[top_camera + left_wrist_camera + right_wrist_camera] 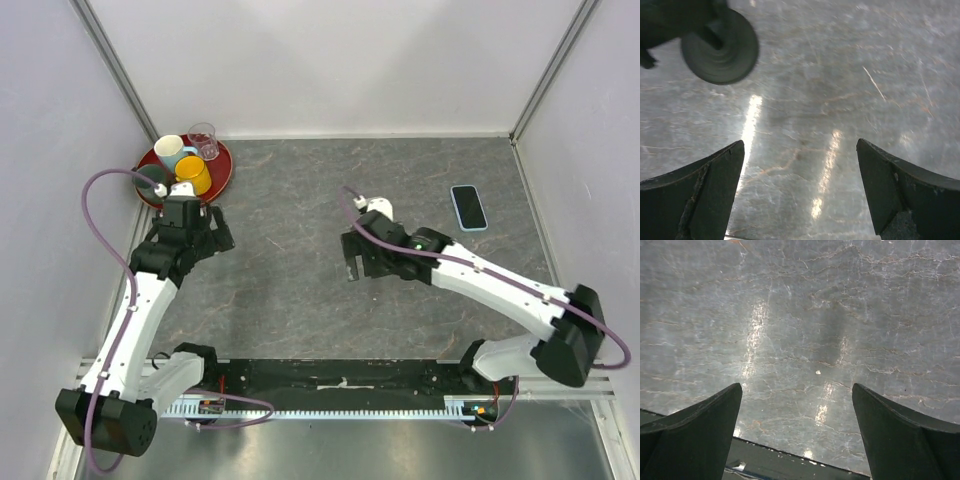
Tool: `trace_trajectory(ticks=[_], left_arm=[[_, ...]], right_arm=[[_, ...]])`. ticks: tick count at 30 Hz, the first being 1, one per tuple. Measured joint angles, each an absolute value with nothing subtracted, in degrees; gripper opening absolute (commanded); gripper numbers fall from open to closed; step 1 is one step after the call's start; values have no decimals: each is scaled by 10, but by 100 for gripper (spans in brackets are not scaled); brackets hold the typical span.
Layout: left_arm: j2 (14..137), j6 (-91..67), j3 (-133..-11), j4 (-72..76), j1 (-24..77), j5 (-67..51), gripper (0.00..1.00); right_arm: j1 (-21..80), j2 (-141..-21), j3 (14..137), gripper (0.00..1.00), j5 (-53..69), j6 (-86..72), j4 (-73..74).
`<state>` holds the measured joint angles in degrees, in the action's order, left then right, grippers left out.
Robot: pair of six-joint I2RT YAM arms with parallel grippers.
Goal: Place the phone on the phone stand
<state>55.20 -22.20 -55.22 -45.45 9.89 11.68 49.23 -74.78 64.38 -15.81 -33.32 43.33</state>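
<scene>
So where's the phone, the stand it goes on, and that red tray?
the phone (pixel 468 207), overhead view, middle of its black screen.
the phone stand (pixel 722 50), left wrist view, its round disc base.
the red tray (pixel 222 172), overhead view, bare right side.

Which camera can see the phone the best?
The top external view. There the whole phone shows, lying flat and screen up on the table, near its far right side, with nothing covering it. Neither wrist view shows the phone at all.
</scene>
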Motion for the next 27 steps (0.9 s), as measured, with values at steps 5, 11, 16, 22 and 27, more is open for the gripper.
trace_trajectory(ticks=[5,11,16,22,27], left_arm=[[552,-221,-551,-428,79,214,99],[509,-207,-490,-327,64,314,92],[556,-196,-497,-282,41,364,77],[588,-187,-497,-258,11,394,61],[596,-168,-496,-230,-11,403,51]], right_arm=[[548,-802,674,98,-218,-340,458],[561,-789,677,98,-243,-326,458],[561,-748,676,98,-250,-313,445],[561,-701,662,98,-263,-294,438],[561,-689,654,98,-273,-282,438]])
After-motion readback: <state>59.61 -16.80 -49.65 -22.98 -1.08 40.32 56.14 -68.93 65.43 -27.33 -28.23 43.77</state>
